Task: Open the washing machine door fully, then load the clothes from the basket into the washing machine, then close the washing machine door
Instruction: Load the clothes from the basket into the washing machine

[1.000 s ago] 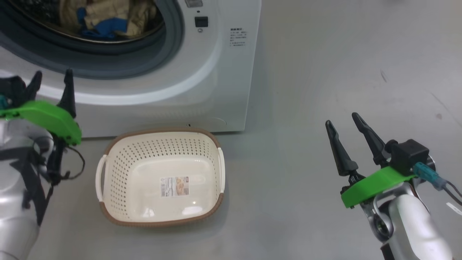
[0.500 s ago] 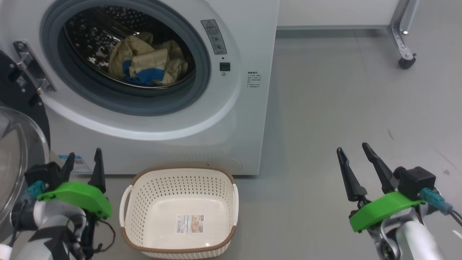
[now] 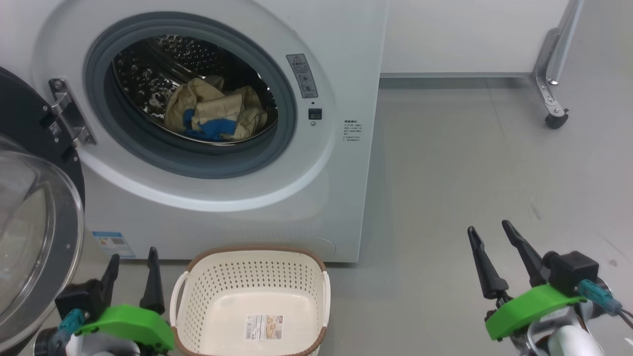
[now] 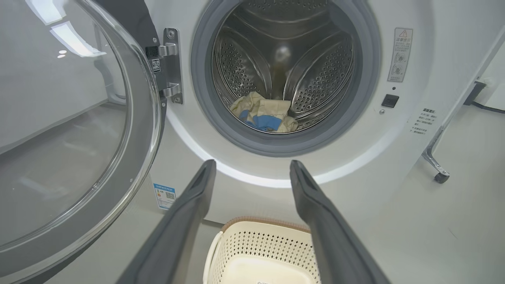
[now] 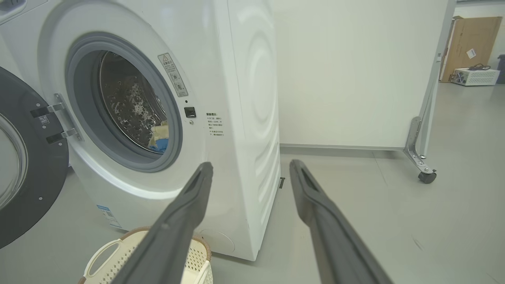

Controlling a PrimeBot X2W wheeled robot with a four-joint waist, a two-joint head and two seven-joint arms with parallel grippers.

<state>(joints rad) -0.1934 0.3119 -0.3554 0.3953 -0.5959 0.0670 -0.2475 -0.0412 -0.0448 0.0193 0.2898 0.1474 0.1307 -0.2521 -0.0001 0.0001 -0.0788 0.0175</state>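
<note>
Standing wide open on its hinge at the left, the washing machine door [image 3: 34, 222] is swung clear of the opening, and the clothes [image 3: 217, 111] are seen lying inside the washing machine [image 3: 341, 59].

The left gripper [image 3: 133, 253] is held low, just right of the door's lower edge and just left of the basket [image 3: 247, 277]; its two dark fingers are spread apart and nothing is gripped. The basket is set on the grey floor [image 3: 445, 173] close against the machine's front, and a label sticker is seen on its bare bottom. Above it, pale yellow garments and a blue piece are heaped at the bottom of the perforated steel drum, within the grey seal. At the far right, the right gripper [image 3: 488, 226] is held over the floor, well apart from the machine, its fingers likewise spread and nothing gripped.
</note>
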